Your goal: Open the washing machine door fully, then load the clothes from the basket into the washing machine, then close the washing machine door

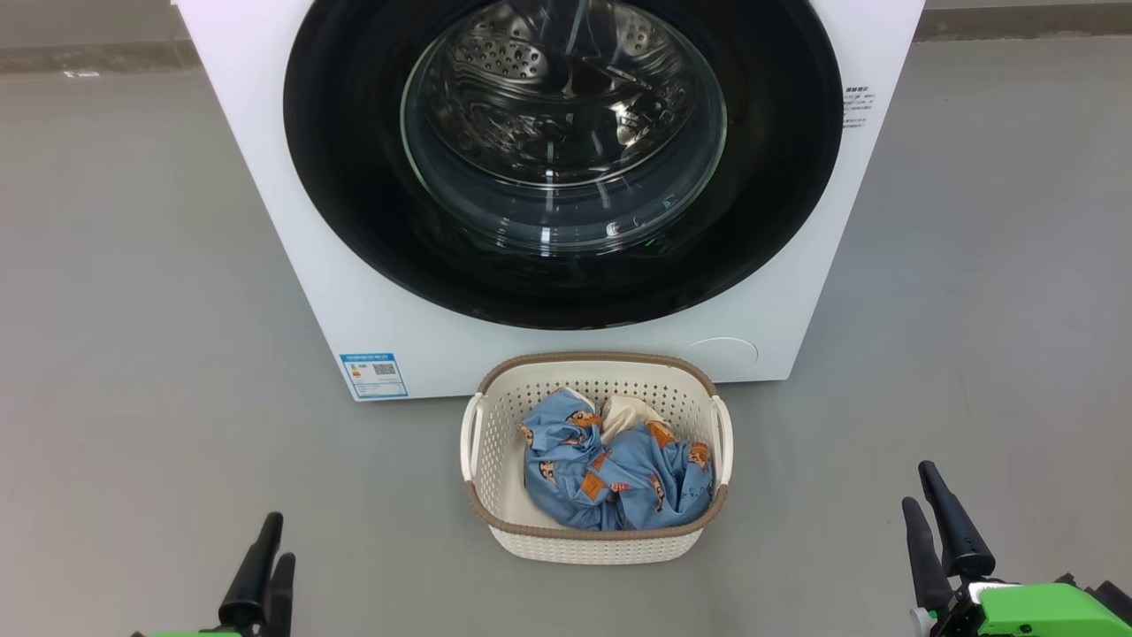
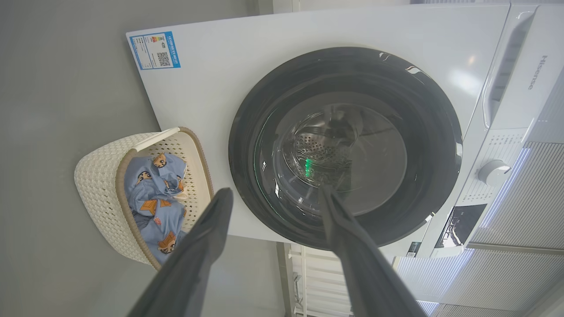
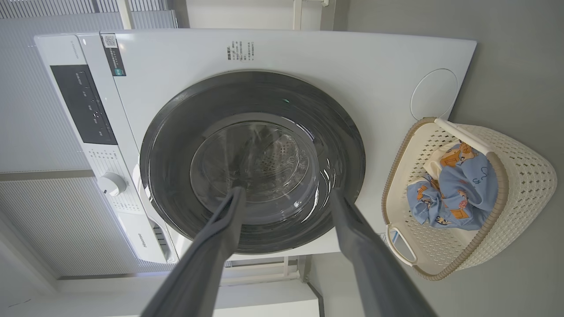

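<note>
Standing shut at twelve o'clock in the head view, the washing machine door (image 1: 354, 177) covers the washing machine (image 1: 256, 133) front. At six o'clock the basket (image 1: 592, 548) sits on the floor (image 1: 133, 354), just beside the machine, holding the clothes (image 1: 619, 482). At seven o'clock the left tool (image 1: 276, 541) and at five o'clock the right tool (image 1: 918, 487) are released, grasping nothing.

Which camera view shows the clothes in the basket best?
The head view: it looks down into the basket, so the blue bear-print clothes and a cream garment lie open. Both wrist views show the clothes sideways, smaller, partly behind the basket's rim.
</note>
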You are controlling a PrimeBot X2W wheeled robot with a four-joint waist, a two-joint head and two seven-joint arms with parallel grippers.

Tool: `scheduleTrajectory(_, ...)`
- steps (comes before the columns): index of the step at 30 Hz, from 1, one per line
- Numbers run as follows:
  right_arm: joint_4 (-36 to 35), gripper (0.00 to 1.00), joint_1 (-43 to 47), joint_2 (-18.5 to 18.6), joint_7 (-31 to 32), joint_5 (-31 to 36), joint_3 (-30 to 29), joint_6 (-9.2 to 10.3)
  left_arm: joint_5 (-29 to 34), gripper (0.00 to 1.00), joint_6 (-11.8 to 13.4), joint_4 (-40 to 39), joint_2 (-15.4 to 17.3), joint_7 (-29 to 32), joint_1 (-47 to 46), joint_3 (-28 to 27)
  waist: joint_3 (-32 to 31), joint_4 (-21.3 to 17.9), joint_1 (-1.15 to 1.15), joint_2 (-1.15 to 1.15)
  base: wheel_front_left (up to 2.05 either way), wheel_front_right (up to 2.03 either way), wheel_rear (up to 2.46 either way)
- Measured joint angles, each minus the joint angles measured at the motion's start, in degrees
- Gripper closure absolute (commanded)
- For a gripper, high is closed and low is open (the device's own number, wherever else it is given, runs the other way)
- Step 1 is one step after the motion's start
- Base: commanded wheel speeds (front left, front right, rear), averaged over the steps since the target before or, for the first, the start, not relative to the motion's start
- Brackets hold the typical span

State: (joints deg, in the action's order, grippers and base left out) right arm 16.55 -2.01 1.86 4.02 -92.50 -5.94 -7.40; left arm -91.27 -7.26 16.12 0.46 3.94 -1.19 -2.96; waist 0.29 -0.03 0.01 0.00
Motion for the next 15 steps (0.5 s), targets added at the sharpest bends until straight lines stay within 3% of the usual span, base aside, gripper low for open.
scheduleTrajectory(15,-2.3,0.00,-0.7,1.4,-2.9,3.2,3.6,0.00,6.1,0.00,0.0,-1.4,0.6,-2.6,-0.9,1.2,0.1,-0.2,0.00,0.00,0.00,0.00,0.00)
